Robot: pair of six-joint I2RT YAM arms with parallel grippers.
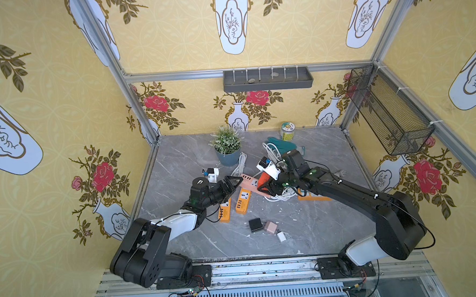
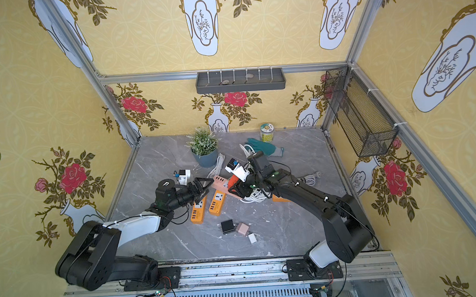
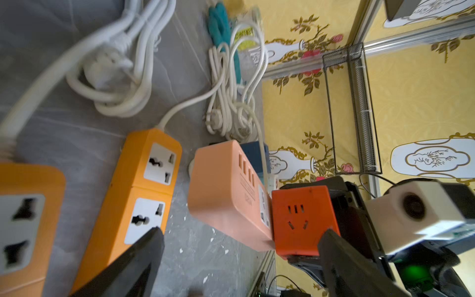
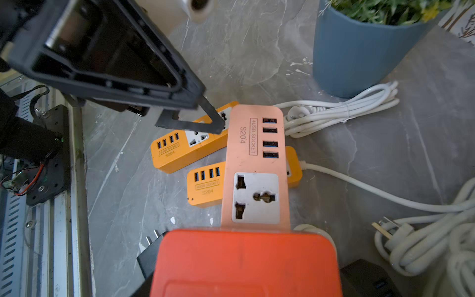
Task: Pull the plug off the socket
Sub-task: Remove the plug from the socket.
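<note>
**A:** Left gripper (image 1: 237, 184) gapes at the end of the pink strip (image 4: 254, 154), mid counter (image 1: 305, 229), gripping nothing.

**B:** Right gripper (image 1: 267, 187) is clamped on the orange plug (image 4: 244, 257), seated in that strip. Pull unbraced and the strip likely just follows.

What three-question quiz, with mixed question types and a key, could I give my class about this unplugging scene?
1. True or false: the left end effector is open and holds nothing.
2. Which item does the right end effector grip, seated in the pink power strip? A) green glove B) red cube plug C) plant pot
3. Fill in: ___ loose chargers lie together near the table's front edge.
Key: 1 true; 2 B; 3 three.
</note>
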